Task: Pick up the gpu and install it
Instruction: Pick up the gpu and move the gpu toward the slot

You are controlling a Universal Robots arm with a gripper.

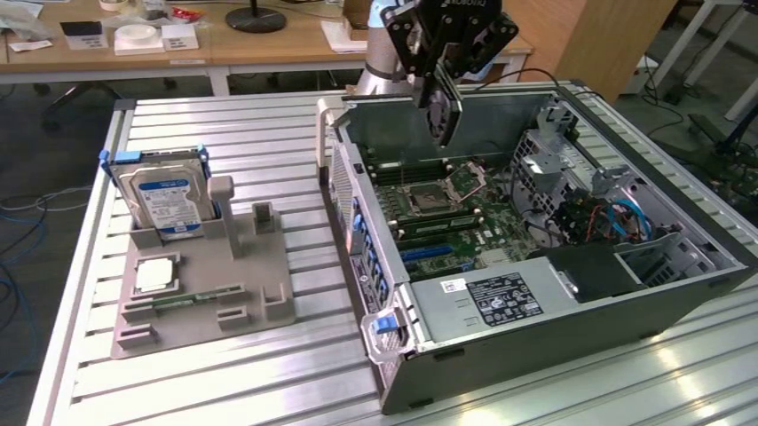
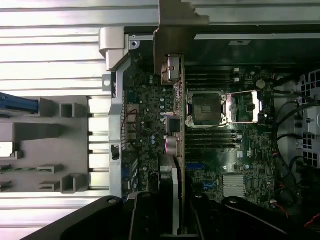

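- While it hangs over the open computer case (image 1: 663, 302), the gripper (image 1: 445, 78) has its jaws pinched on the top edge of the gpu (image 1: 445, 115).
- Below the jaws the card hangs upright and edge-on, with one finger (image 2: 145, 215) on each flat face.
- Its lower edge is above the case's upper rim, clear of the motherboard (image 1: 438, 204).
- Its metal bracket (image 2: 175, 30) points toward the case's far side wall.
- Outside the case, on the exterior view's left, a hard drive (image 1: 166, 195) stands in a grey holder (image 1: 237, 284).
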